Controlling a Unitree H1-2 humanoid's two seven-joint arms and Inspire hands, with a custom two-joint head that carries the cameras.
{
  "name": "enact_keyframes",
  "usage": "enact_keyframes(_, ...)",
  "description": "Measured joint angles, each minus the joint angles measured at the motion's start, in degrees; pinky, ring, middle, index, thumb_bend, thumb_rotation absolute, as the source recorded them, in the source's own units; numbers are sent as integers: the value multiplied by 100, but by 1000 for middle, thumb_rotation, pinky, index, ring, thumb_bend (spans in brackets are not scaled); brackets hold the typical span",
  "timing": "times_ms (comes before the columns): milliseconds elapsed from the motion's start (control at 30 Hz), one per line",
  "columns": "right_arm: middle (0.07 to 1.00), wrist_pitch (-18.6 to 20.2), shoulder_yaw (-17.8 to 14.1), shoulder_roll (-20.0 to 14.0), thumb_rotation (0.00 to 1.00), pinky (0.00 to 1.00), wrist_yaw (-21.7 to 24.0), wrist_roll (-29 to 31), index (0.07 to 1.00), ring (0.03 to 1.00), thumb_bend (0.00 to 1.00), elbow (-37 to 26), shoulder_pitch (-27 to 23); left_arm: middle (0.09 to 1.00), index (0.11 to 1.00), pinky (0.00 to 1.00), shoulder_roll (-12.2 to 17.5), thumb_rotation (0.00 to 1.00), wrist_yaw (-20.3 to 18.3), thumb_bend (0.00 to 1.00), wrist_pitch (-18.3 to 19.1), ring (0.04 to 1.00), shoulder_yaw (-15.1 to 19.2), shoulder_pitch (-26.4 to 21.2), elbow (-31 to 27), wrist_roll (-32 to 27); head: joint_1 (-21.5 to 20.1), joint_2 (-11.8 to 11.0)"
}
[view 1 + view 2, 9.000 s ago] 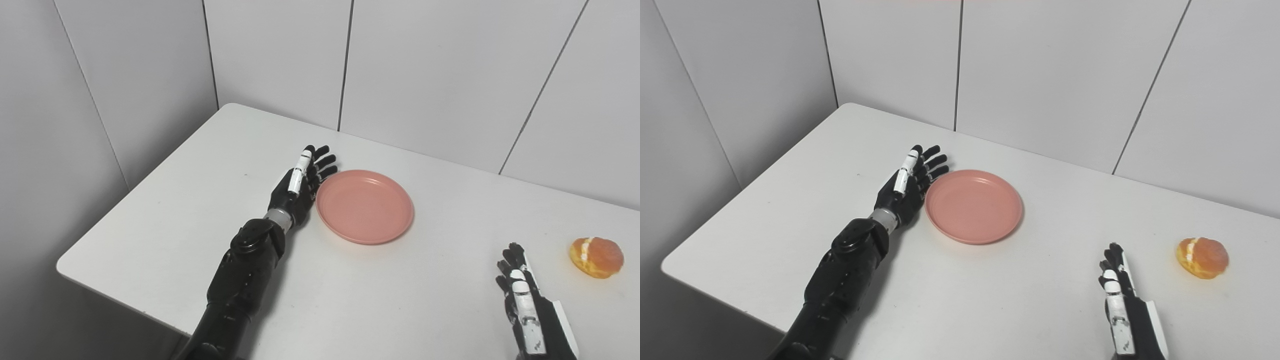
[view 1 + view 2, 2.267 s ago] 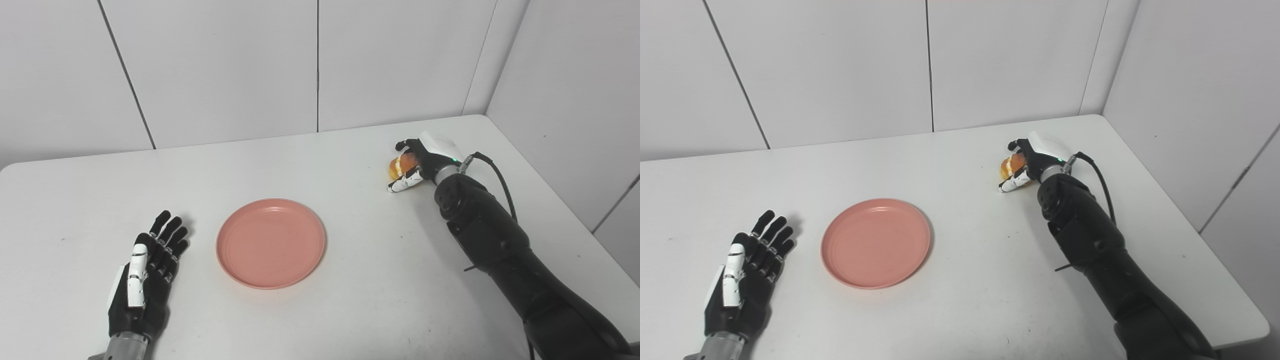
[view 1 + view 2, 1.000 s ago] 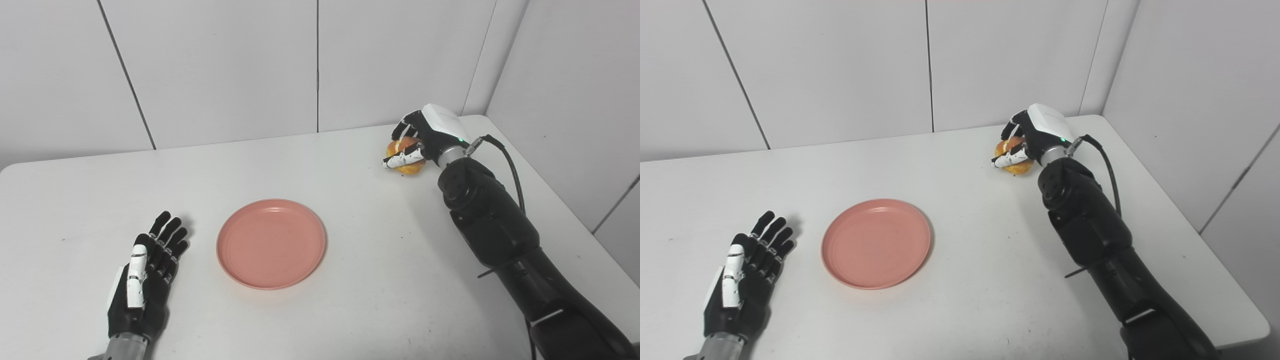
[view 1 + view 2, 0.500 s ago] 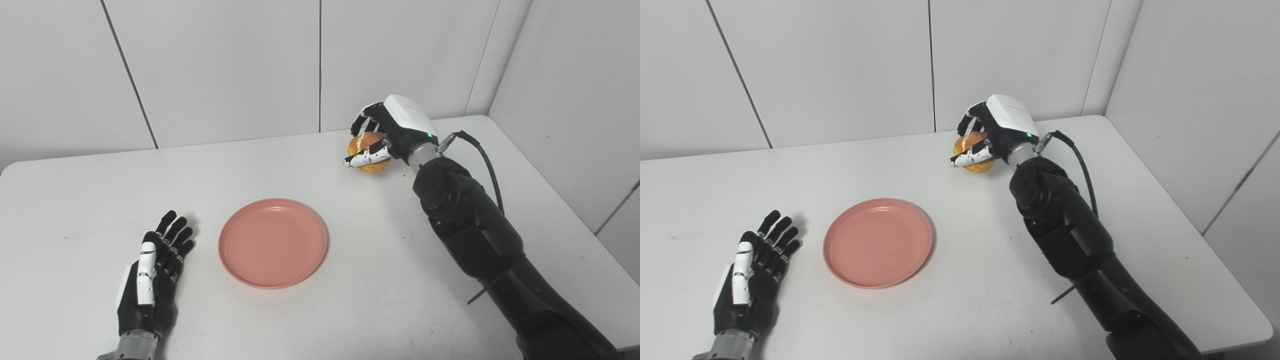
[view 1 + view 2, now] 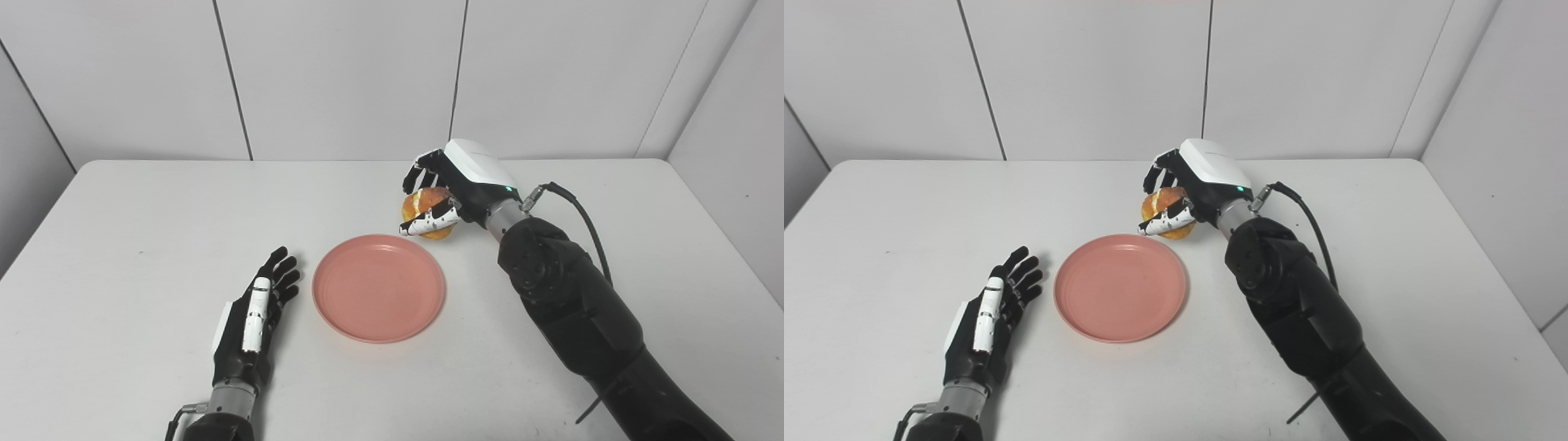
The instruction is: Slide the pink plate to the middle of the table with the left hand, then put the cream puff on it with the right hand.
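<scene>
The pink plate (image 5: 378,286) lies flat near the middle of the white table (image 5: 122,214) with nothing on it. My right hand (image 5: 450,187) is shut on the orange cream puff (image 5: 426,202), holding it in the air just beyond the plate's far right rim. The fingers and thumb wrap the puff, hiding part of it. My left hand (image 5: 254,318) rests open on the table to the left of the plate, a short gap away from its rim.
Grey wall panels (image 5: 343,73) close in the table at the back and at both sides. The black right forearm (image 5: 563,294) with its cable stretches over the table to the right of the plate.
The camera has swung left, shifting the whole picture. My right hand has carried the cream puff leftward from the far right corner to just behind the plate. The left hand has moved a little closer to the plate, which stays put.
</scene>
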Motion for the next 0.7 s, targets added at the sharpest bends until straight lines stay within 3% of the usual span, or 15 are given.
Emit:
enact_keyframes(133, 527, -56, 79, 107, 139, 354, 25, 0, 494, 450, 486, -2, 3, 907, 882, 887, -19, 1000, 121, 518, -246, 896, -84, 137, -11, 342, 185, 27)
enact_keyframes(300, 538, -215, 222, 152, 140, 356, 43, -7, 494, 454, 487, -8, 42, 903, 885, 878, -52, 1000, 264, 513, -608, 897, -181, 201, 0, 731, 308, 71)
enact_keyframes(333, 504, -222, 258, 156, 141, 325, 50, -21, 492, 419, 487, -8, 58, 898, 881, 877, -64, 1000, 290, 504, -682, 896, -201, 216, -1, 779, 369, 88)
enact_keyframes(567, 444, -252, 483, 248, 142, 281, 107, -115, 488, 363, 488, 101, 120, 884, 871, 868, -215, 1000, 505, 480, -782, 885, -355, 306, 19, 1064, 581, 132)
enact_keyframes(700, 516, -366, 608, 331, 145, 323, 107, -145, 493, 422, 487, 355, 155, 882, 864, 861, -288, 1000, 626, 465, -781, 883, -381, 314, 9, 1243, 607, 150)
